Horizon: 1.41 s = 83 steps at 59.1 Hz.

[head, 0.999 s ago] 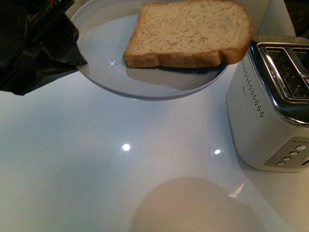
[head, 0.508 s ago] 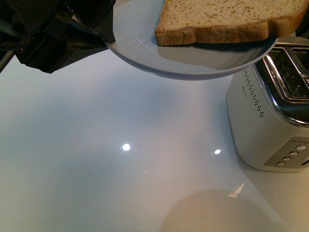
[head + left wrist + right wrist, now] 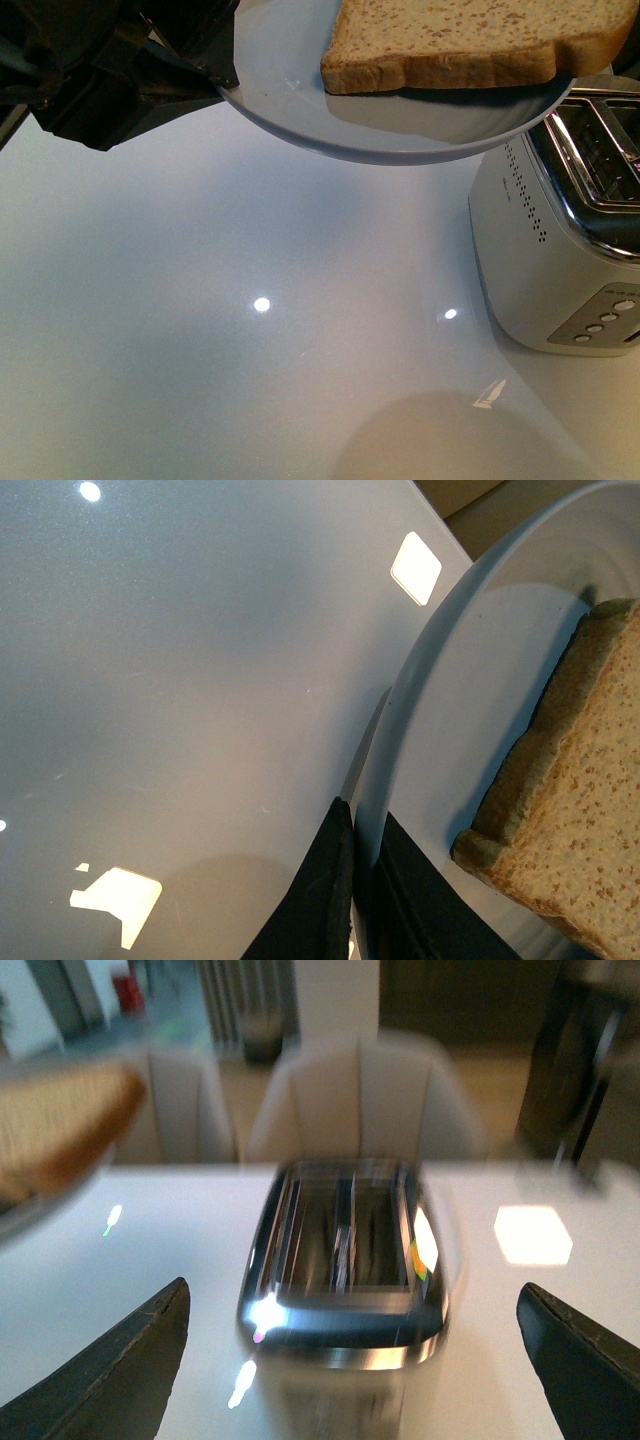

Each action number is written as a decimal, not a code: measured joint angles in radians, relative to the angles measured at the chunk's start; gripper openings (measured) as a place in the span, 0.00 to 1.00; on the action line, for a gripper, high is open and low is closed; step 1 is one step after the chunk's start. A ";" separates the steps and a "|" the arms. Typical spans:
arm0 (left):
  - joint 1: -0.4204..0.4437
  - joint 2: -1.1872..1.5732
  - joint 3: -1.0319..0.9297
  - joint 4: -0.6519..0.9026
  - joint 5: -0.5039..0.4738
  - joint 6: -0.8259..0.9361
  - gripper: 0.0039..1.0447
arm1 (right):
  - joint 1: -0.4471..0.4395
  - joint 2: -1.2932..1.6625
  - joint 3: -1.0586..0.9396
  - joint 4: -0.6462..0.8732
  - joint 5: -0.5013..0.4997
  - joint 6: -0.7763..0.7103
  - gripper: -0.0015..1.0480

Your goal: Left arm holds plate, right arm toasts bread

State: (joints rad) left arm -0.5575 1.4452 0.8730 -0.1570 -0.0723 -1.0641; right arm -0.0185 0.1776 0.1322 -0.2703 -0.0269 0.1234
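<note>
1. The left gripper (image 3: 205,62) is clamped on the rim of the plate (image 3: 300,115). In the left wrist view one black finger (image 3: 318,905) lies against the underside and the other (image 3: 415,915) on the inner face.
2. The plate reaches rightward from that gripper, held clear above the white table (image 3: 180,330).
3. The bread (image 3: 470,40) lies flat on the plate, apart from the gripping fingers, toward the opposite rim.
4. The toaster (image 3: 560,230) stands just beyond that rim.
5. The right gripper (image 3: 350,1305) is spread wide and holds nothing; in its blurred view the toaster lies ahead between its fingers.
</note>
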 joint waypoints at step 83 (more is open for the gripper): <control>-0.003 0.000 0.000 0.000 -0.003 -0.002 0.03 | 0.219 1.093 0.436 0.636 -0.359 0.748 0.22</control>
State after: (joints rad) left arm -0.5602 1.4456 0.8730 -0.1570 -0.0750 -1.0664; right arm 0.2008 1.2701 0.5682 0.3660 -0.3859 0.8711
